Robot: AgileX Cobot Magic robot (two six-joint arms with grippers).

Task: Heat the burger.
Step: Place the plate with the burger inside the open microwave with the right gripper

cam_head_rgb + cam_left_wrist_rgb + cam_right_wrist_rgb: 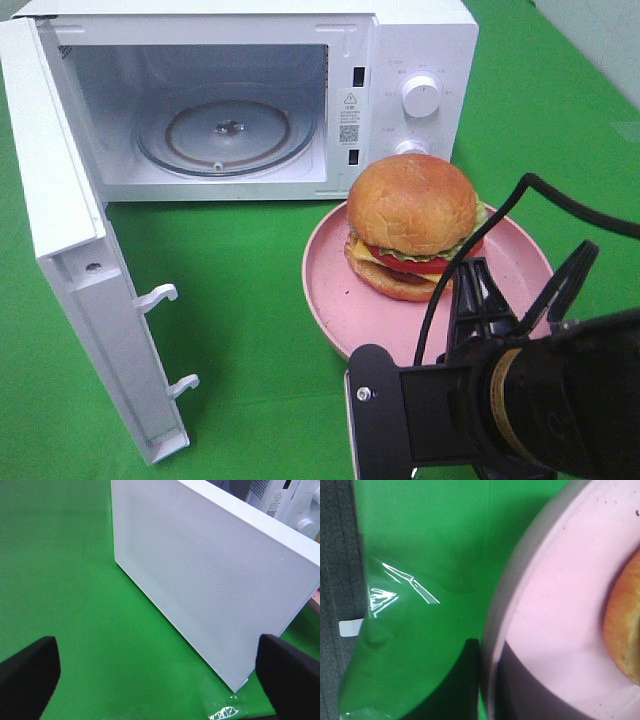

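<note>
With the burger [412, 225] on its plate [330, 295] just in front of the microwave [420, 45] dials [421, 95], left jaws wide open and empty facing the microwave door [200, 575], right jaws closed, hold unconfirmed, a tilted plate may slide the burger off short of the microwave.

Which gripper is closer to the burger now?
Right. The right gripper is over the pink plate, just in front of the burger; the left gripper faces the outside of the open microwave door.
</note>
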